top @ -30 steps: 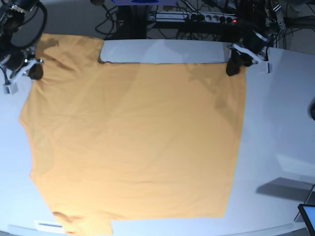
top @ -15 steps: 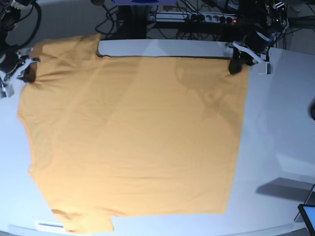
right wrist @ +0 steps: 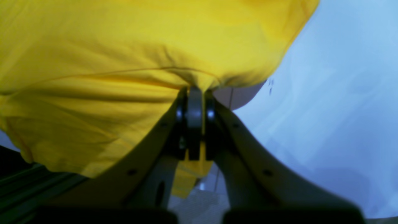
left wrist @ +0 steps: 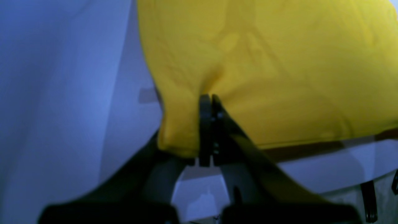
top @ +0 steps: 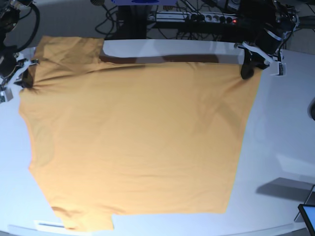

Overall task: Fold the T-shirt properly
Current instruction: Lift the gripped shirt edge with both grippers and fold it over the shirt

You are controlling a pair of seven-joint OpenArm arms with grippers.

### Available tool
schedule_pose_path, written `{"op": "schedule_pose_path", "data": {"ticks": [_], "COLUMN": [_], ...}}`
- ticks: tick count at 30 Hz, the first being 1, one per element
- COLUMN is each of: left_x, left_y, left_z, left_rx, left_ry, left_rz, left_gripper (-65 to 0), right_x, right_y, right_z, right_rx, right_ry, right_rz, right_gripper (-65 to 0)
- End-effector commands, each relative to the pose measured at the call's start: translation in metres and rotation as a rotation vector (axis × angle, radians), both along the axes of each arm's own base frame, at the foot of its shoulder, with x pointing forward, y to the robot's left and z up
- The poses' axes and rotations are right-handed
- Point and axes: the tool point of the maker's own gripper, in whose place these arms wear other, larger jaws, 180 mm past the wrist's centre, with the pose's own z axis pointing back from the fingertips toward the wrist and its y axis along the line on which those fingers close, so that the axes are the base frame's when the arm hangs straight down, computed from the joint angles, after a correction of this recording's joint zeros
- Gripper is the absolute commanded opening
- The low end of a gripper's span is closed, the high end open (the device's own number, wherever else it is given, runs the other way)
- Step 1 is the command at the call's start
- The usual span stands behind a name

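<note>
The orange-yellow T-shirt (top: 133, 137) lies spread over the white table (top: 280, 128), one sleeve at the far left and one at the near left edge. My left gripper (top: 247, 70) is shut on the shirt's far right corner; the left wrist view shows its jaws (left wrist: 206, 99) pinching the yellow cloth (left wrist: 279, 62). My right gripper (top: 27, 78) is shut on the cloth at the far left by the sleeve; the right wrist view shows the jaws (right wrist: 194, 91) closed on a fold of the shirt (right wrist: 124, 46). The far edge is lifted off the table. The heart mark and tag are hidden.
A power strip and cables (top: 197, 18) lie behind the table's far edge. A dark screen corner (top: 307, 214) shows at the near right. A white strip (top: 47, 225) lies at the near left table edge.
Both grippers have drawn apart, the left one to the right and nearer. The far edge of the shirt is stretched tighter and casts a shadow on the table.
</note>
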Motion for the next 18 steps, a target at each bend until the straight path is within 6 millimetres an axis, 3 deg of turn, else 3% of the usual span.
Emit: {"op": "schedule_pose_path", "data": {"ticks": [1,9,18], "left_x": [0.004,0.01,0.025], "left_y": [0.002,-0.007,-0.005], "left_z": [0.011,0.024,0.039], "left_rx": [0.011,0.032,0.052], "left_ry": [-0.037,-0.051,-0.079], "left_rz": [-0.004,-0.033,0.002], "left_gripper": [-65.0,-65.0,-65.0], "right_x": [0.008,0.019,0.031], "right_y": [-0.006,-0.005,-0.005], "right_z": [0.011,0.021,0.03], "right_rx": [-0.027,-0.042,-0.043], "right_ry": [-0.03,-0.057,-0.092], "right_rz": [0.004,0.013,0.014], "right_gripper": [-64.7,-64.7,-64.7]}}
